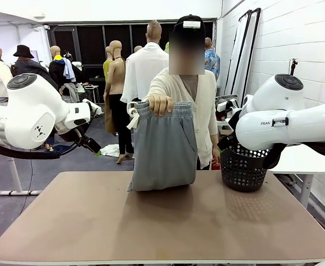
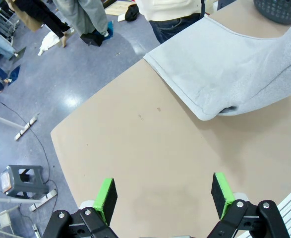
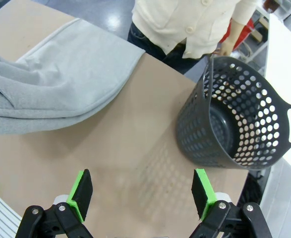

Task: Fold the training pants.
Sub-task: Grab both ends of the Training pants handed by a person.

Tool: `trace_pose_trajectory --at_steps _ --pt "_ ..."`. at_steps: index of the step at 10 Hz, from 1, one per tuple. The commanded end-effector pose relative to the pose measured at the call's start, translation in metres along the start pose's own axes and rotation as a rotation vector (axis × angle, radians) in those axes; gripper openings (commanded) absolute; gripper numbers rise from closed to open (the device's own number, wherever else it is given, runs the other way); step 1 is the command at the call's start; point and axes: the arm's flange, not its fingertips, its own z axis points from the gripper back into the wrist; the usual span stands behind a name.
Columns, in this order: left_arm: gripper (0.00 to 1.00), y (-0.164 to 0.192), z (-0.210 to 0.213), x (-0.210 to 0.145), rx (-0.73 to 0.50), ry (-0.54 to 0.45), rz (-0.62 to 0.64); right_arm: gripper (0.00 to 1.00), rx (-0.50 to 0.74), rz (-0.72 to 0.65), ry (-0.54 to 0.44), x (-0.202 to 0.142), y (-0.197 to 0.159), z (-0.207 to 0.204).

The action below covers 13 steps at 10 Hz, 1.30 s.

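The training pants (image 1: 165, 147) are light grey with a gathered waistband and white drawstring. A person in a cream cardigan holds them up by the waistband with one hand (image 1: 160, 103) at the table's far edge. Their lower part rests folded on the table (image 1: 151, 221). In the left wrist view the pants (image 2: 224, 74) lie ahead of my open left gripper (image 2: 162, 196). The right wrist view has the pants (image 3: 51, 84) at upper left, apart from my open right gripper (image 3: 143, 193). Both arms hang raised at the table's sides, nothing between their green pads.
A dark perforated basket (image 1: 244, 166) stands at the table's far right corner, close to my right arm; the basket (image 3: 234, 124) is empty. A white table (image 1: 303, 158) adjoins on the right. The near half of the brown table is bare.
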Motion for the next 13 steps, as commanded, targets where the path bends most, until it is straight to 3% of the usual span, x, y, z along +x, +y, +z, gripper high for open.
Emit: trace_pose_trajectory --at_steps 1,3,6,8,10,13 --pt "1.0 0.002 0.002 0.0 -0.026 0.027 -0.068 1.0 0.008 0.029 0.013 0.001 -0.001 -0.001" --pt "1.0 0.001 0.004 0.001 -0.061 0.132 -0.213 1.0 0.003 0.16 0.075 0.003 -0.002 -0.003" --pt "1.0 0.0 0.002 0.003 -0.16 0.174 -0.436 1.0 0.033 0.412 0.144 0.004 -0.006 -0.001" --pt "1.0 0.004 -0.004 -0.002 -0.255 0.068 -0.535 1.0 0.114 0.551 0.14 0.002 -0.003 -0.003" --pt "1.0 0.003 -0.014 -0.01 -0.341 -0.091 -0.587 1.0 0.255 0.607 0.054 -0.001 -0.001 -0.007" --pt "1.0 0.003 -0.024 -0.014 -0.403 -0.127 -0.633 1.0 0.333 0.639 -0.065 0.0 0.002 -0.018"
